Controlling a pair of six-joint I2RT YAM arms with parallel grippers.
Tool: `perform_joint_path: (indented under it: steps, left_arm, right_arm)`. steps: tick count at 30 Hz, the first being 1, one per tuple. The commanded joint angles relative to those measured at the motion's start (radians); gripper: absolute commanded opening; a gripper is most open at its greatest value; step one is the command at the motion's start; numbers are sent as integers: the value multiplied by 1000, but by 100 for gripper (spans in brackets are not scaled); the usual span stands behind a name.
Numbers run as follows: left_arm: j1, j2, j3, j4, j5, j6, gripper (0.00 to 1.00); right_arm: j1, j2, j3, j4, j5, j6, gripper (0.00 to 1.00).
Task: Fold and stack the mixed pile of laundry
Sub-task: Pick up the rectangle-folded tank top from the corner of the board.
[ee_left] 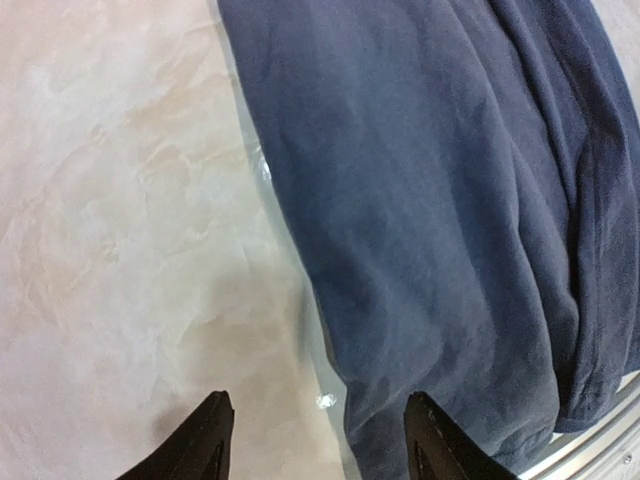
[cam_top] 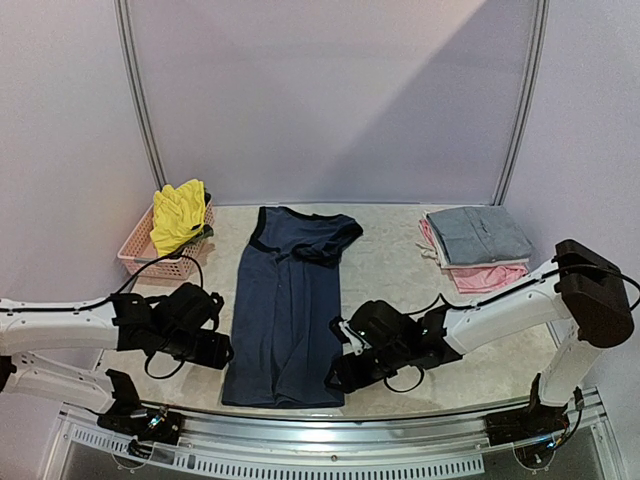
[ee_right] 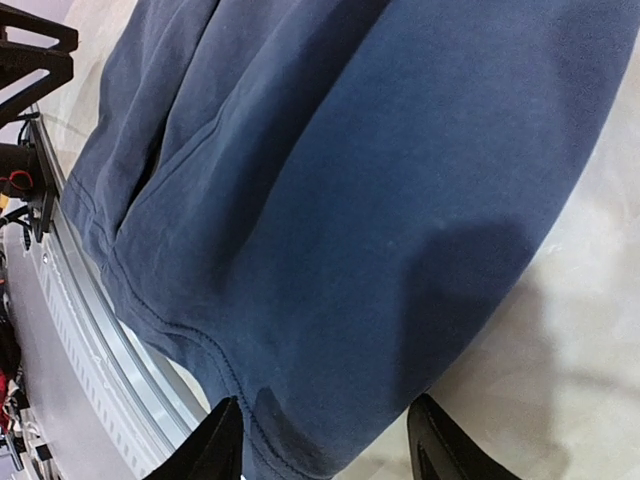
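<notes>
Navy blue top (cam_top: 285, 300) is lying with its near hem corners under our left claw (ee_left: 318, 425) and right claw (ee_right: 320, 415), both standing half open and gripping nothing. We are judging the cloth soft, light and limp. It is stretching flat along the marbled tabletop (cam_top: 400, 270), and those stitched corners are offering the best hold.

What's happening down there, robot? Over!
Left gripper and right gripper: jaws open, at the navy top near corners. Top lies flat, stretched lengthwise. Nothing in the way; yellow garment sits in pink basket.
</notes>
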State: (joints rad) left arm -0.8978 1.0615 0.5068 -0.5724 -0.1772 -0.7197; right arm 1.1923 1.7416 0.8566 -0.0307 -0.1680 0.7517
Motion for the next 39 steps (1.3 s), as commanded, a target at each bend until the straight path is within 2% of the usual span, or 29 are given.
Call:
perform_joint_path:
  steps: [1,9,16,31,34,35,37,39]
  left_arm:
    - [-47,-106,-56,-44,17,-103,59]
    - [-124,-175,-127,-37,38,-183,56]
    - [-197,-159,-147,12,63,-224,56]
    - [-279,-79,-189,111,99,-288,51]
    - [-289,-70,-195,128,93,-294,45]
    - [-289,-61,-193,134,86,-295,41]
    - [-292,-44,-193,156,72,-305,23]
    - [-304,-20,-189,205,71,-305,14]
  right_arm:
    - [34,-16,-30,-28,62,61,54]
    - [93,-33,-47,-37,99,103,48]
    - [125,-31,-52,-58,143,133,41]
    - [142,-35,-85,-49,196,163,27]
    - [142,-28,-85,-38,190,156,22]
    - [142,-24,-85,-33,188,155,19]
    - [141,-21,-88,-21,188,151,14]
    - [142,-23,-96,-20,191,145,8]
